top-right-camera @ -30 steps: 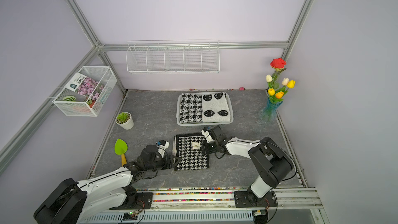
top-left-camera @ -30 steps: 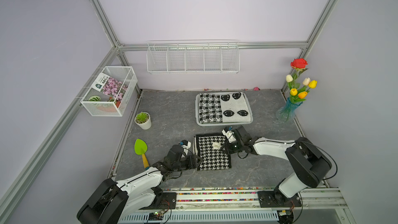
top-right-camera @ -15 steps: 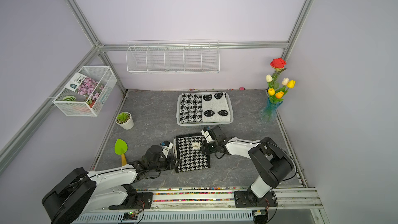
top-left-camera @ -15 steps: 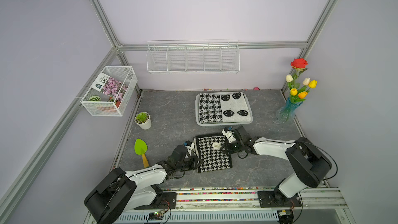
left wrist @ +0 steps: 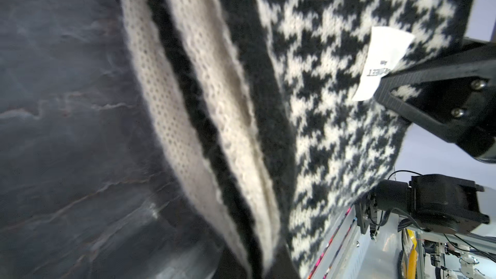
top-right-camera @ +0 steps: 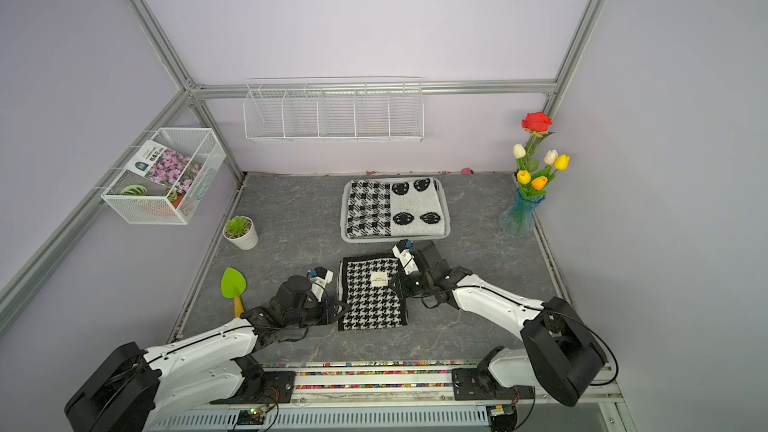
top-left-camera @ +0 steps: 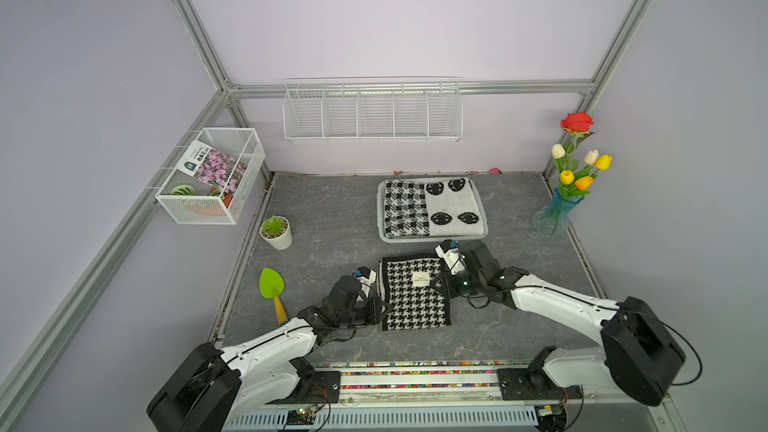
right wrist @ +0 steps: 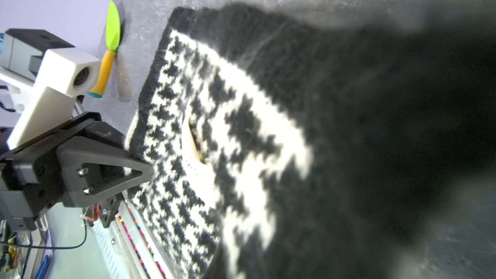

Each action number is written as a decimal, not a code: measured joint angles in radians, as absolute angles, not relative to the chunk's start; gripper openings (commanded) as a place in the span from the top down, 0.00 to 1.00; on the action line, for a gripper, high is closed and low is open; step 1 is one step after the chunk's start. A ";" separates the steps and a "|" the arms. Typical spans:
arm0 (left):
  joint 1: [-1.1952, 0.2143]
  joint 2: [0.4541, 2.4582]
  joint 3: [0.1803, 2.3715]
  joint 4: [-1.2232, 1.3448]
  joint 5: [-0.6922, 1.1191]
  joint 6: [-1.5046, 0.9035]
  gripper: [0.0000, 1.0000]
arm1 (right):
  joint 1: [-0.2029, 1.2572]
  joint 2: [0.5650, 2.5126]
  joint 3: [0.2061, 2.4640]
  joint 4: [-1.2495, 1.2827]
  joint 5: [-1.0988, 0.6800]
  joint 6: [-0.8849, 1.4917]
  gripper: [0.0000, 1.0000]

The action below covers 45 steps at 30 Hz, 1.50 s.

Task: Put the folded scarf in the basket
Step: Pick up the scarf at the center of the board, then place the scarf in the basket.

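At the near edge, both arm bases sit on the mounting rail [top-left-camera: 415, 376], and the arms reach forward low over the grey marbled tabletop [top-left-camera: 332, 222]. The folded scarf [top-left-camera: 413, 301], black-and-white houndstooth with a white label [top-left-camera: 420, 279] facing up, lies flat on the tabletop between them. The left claw [top-left-camera: 380, 309] is closed narrow on its left edge, where the left wrist view shows the stacked layers. The right claw [top-left-camera: 435, 284] is closed narrow on the opposite edge, nearer the far corner. Gripping two opposite edges probably keeps the layers together and the fold intact during the lift. A green trowel [top-left-camera: 272, 284] lies well to the left, with a potted succulent [top-left-camera: 275, 232] beyond it. The basket [top-left-camera: 399, 238] stands just behind the scarf, so the carry is short. It already holds two folded textiles [top-left-camera: 432, 207] side by side, so the scarf will likely go on top. A flower vase [top-left-camera: 557, 214] stands at the far right. On the lilac walls hang a wire-mesh box [top-left-camera: 212, 176] and a wire rack [top-left-camera: 372, 112].
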<state>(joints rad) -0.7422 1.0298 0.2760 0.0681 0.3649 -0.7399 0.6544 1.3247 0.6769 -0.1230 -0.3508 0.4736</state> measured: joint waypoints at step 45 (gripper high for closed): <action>-0.621 1.891 1.502 -0.207 0.202 -0.486 1.00 | 0.276 2.065 1.885 -0.677 -0.384 0.260 1.00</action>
